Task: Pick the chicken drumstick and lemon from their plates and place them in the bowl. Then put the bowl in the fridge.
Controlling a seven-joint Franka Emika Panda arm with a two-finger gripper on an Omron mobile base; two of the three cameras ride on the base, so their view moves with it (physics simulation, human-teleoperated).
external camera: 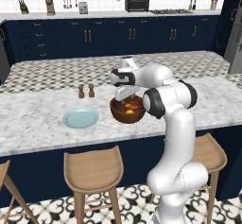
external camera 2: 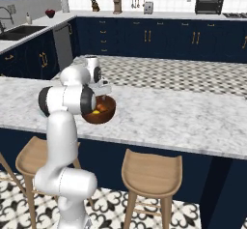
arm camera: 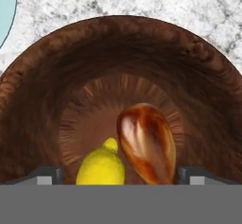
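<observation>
Gripper (external camera: 124, 97) at the bowl (arm camera: 42, 90) rim, finger spread indiscernible. Lemon (arm camera: 100, 167) and chicken drumstick (arm camera: 147, 142) lie loose inside; tilting the bowl toward the fridge could spill them.

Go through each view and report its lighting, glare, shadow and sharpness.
Left base view: even, soft light; the bowl looks glossy, the far shelves slightly soft. Right base view: same flat light, and the arm hides part of the bowl's rim. Hand view: sharp up close; white glare streaks on the chicken drumstick, the lemon evenly lit, the bowl's inner wall darker toward the rim.
</observation>
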